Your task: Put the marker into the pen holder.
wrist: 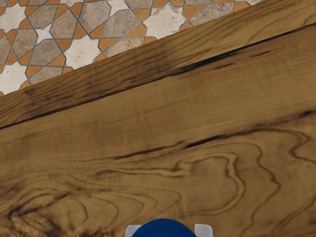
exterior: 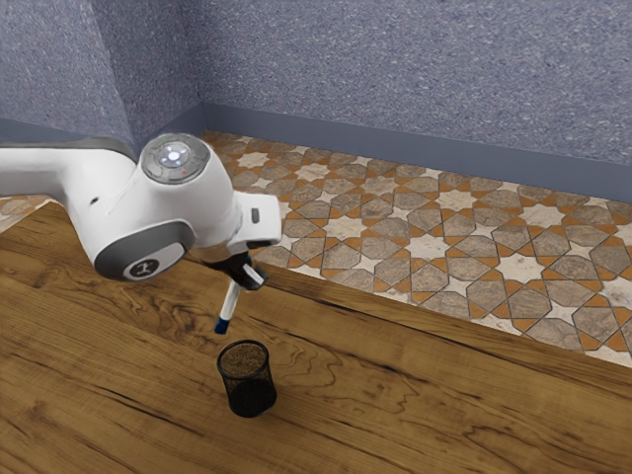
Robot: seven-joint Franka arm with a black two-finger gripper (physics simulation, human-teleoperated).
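Note:
In the exterior view my gripper is above the table, shut on the marker. The marker's white body slants down from the fingers to a dark blue lower end, apart from the holder. The black mesh pen holder stands upright on the table, below the marker's blue end in the exterior view and apart from it. In the wrist view, the marker's round blue end lies at the lower edge with a pale fingertip on either side, part of my gripper.
The wooden table has its far edge beyond the holder and the hand. Past that edge lie the patterned floor tiles and a blue-grey wall.

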